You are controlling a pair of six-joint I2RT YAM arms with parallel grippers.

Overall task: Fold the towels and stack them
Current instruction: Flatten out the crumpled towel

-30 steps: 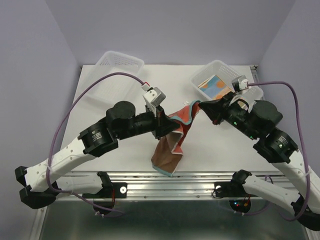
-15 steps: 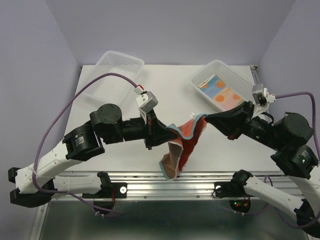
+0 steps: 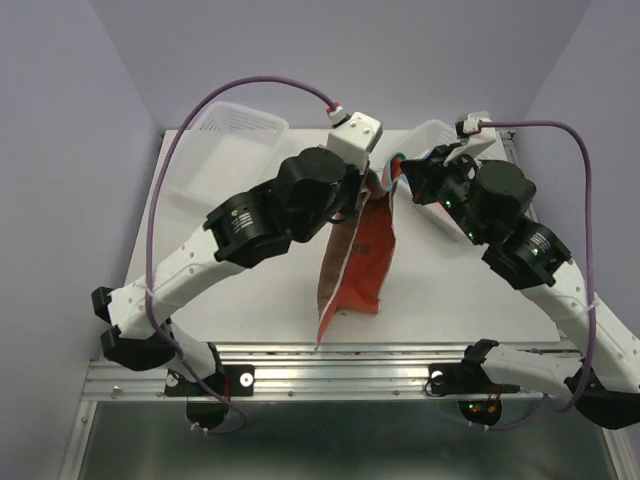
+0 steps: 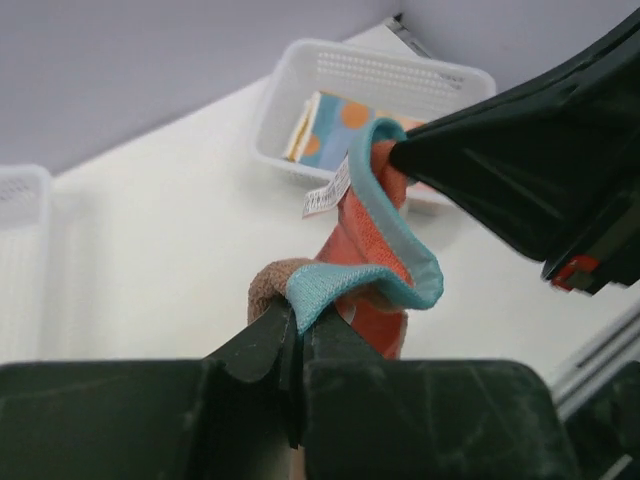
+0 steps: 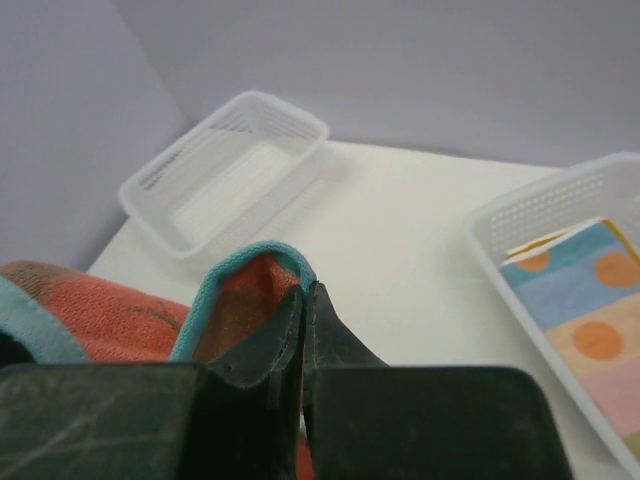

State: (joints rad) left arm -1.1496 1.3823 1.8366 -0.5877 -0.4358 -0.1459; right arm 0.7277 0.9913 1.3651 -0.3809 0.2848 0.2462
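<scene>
An orange towel with a teal border is held up above the desk by both arms and hangs in a long drape toward the near edge; whether its lower end touches the desk cannot be told. One bordered corner is pinched by the left gripper, its jaws pressed together on the cloth. A neighbouring fold of the same border is pinched by the right gripper, whose jaws are likewise closed tight. A white label is seen on the towel's edge. A folded light blue towel with orange dots lies in the right basket. The left basket stands at the far left corner.
</scene>
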